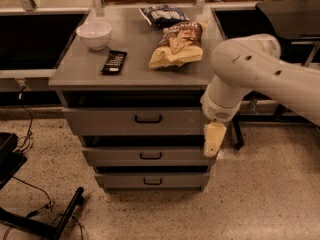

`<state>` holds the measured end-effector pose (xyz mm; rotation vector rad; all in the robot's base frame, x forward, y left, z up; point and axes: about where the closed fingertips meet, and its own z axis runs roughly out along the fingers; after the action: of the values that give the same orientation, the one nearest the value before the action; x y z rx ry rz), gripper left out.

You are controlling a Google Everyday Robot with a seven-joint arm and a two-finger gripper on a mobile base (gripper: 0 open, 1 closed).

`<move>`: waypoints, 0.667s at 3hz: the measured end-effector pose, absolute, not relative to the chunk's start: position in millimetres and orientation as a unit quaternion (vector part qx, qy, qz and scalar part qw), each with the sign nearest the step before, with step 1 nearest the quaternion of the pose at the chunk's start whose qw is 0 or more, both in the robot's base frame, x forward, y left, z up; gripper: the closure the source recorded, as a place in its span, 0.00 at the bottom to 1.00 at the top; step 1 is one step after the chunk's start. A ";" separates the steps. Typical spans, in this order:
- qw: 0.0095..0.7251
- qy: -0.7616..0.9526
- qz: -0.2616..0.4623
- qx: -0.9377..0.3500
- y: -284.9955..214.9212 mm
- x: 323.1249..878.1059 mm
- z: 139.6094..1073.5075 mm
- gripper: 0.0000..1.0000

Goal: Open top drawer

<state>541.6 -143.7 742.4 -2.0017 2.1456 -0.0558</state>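
The top drawer [100, 121] is the tallest of three grey drawer fronts in the cabinet, with a small black pull handle [148, 119] at its centre. Its front sits in line with the cabinet frame, shut. My gripper [213, 140] hangs pointing down at the cabinet's right front corner, level with the gap between the top and middle drawers, right of the handle and apart from it. The white arm [250, 71] reaches in from the right.
On the cabinet top [80, 69] lie a white bowl [94, 34], a black bar [114, 62], a yellow-brown chip bag [177, 45] and a dark bag [163, 15]. The middle drawer [150, 155] and bottom drawer [151, 181] sit below. A black stand base [45, 219] is on the floor at left.
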 end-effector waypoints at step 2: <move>0.092 0.722 -0.026 -0.685 -130.0 584.8 691.9 0.00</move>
<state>584.8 -130.0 691.9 -2.0346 2.1456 -0.0785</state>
